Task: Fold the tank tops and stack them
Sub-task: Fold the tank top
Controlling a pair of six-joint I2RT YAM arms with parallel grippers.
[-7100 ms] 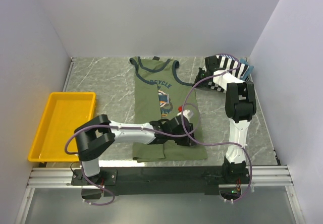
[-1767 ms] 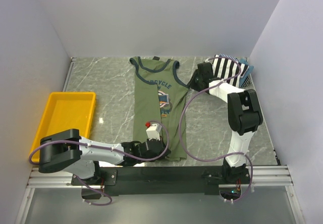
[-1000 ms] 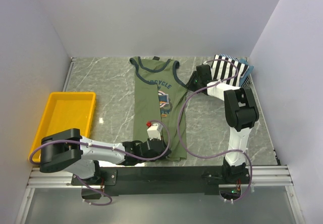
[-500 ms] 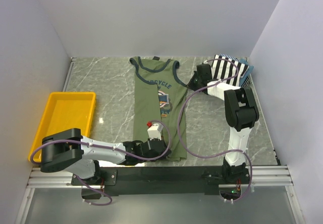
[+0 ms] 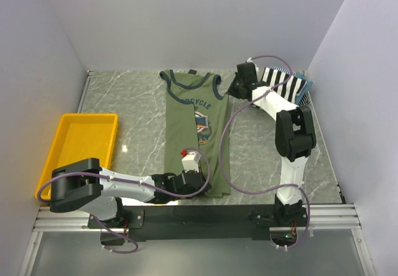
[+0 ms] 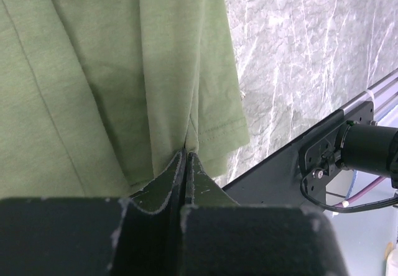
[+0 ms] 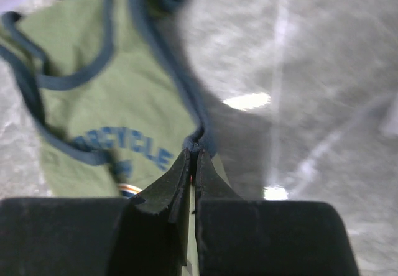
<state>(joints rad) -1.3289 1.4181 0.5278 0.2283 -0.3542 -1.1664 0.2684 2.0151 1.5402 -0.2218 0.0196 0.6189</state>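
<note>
The olive-green tank top [image 5: 196, 124] with navy trim lies lengthwise in the table's middle, the left long side folded inward, the right one still being folded. My left gripper [image 5: 200, 188] is shut on its bottom hem fold [image 6: 186, 144] near the front edge. My right gripper [image 5: 231, 93] is shut on the navy trim [image 7: 198, 143] at the top's right armhole and holds that edge lifted. The black-and-white striped tank top [image 5: 285, 84] lies bunched at the back right, partly behind my right arm.
A yellow plastic tray [image 5: 65, 158] sits at the left. White walls close in the back and sides. The black front rail [image 6: 311, 158] runs just beyond the hem. Purple cables loop over the cloth and table.
My right gripper has moved up and toward the back with the navy trim in it, lifting the top's right shoulder edge. My left gripper has closed on the hem.
</note>
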